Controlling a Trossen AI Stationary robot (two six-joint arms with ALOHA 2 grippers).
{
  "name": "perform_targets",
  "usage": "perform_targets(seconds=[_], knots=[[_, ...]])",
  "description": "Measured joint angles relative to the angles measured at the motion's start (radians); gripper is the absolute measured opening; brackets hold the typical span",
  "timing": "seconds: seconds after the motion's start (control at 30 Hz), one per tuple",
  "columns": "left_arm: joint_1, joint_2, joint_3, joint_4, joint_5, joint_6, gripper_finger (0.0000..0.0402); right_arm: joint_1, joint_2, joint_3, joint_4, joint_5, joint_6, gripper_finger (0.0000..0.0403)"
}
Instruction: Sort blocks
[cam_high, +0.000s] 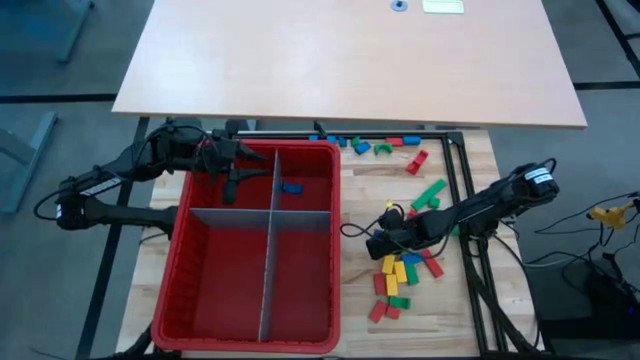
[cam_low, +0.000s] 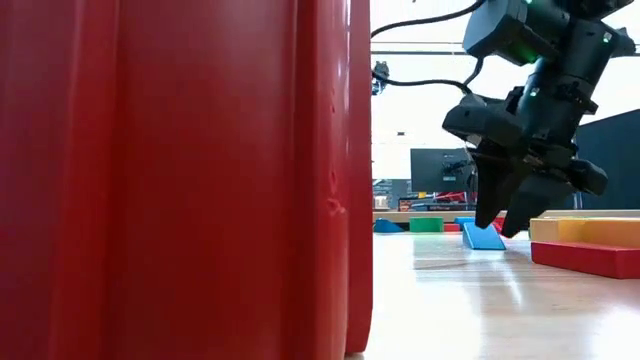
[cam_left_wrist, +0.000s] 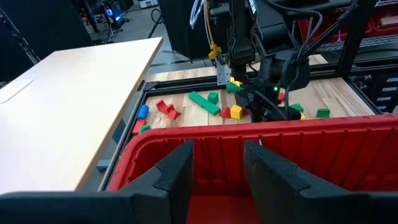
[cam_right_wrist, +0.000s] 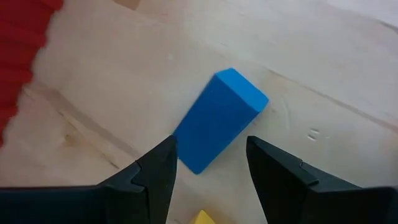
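From the remote station I read the near part of the table first: the red bin (cam_high: 255, 250), split by grey dividers (cam_high: 268, 245) into four compartments, fills the left side, and its two near compartments show no contents. To its right a cluster of blocks (cam_high: 400, 275) in yellow, red and green lies on the wooden table (cam_high: 355, 285). The right gripper (cam_right_wrist: 208, 165) sits low at the far edge of that cluster, jaws apart, with a blue block (cam_right_wrist: 219, 119) lying flat on the wood just ahead of the fingertips, not yet between them. I judge this block rigid, light and smooth-faced, so it should not deform but may slide or pivot if struck on one corner. The recommended hold is across its two long faces at mid-length, after rotating the wrist to match its diagonal lie. Farther off, one blue block (cam_high: 291, 187) rests in the far right compartment. The left gripper (cam_left_wrist: 217, 168) hovers over the bin's far left compartment, jaws apart and empty. More blocks (cam_high: 385, 147) are strung along the far edge of the table; their exact count is probably under ten, though the view is too coarse to confirm.
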Motion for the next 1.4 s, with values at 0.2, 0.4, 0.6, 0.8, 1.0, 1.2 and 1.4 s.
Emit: perform_targets(seconds=[0.2, 0.4, 0.6, 0.8, 1.0, 1.2, 1.4], knots=[[0.000, 0.000, 0.000, 0.000, 0.000, 0.019, 0.0123, -0.015, 0.040, 0.000, 0.002, 0.004, 0.013, 0.0176], [0.000, 0.000, 0.000, -0.003, 0.000, 0.019, 0.0115, -0.029, 0.055, 0.000, 0.038, 0.014, 0.010, 0.0176], [0.000, 0.000, 0.000, -0.006, 0.000, 0.023, 0.0119, -0.033, 0.055, 0.008, 0.084, 0.035, 0.006, 0.0176], [0.000, 0.000, 0.000, -0.007, 0.000, 0.023, 0.0131, -0.048, 0.057, 0.022, 0.092, 0.057, -0.008, 0.0176], [0.000, 0.000, 0.000, -0.013, 0.000, 0.023, 0.0130, -0.071, 0.063, 0.044, 0.125, 0.060, -0.076, 0.0176], [0.000, 0.000, 0.000, -0.015, 0.000, 0.023, 0.0121, -0.073, 0.063, 0.072, 0.152, 0.060, -0.145, 0.0176], [0.000, 0.000, 0.000, -0.015, 0.000, 0.023, 0.0122, -0.073, 0.069, 0.072, 0.135, 0.060, -0.161, 0.0181]])
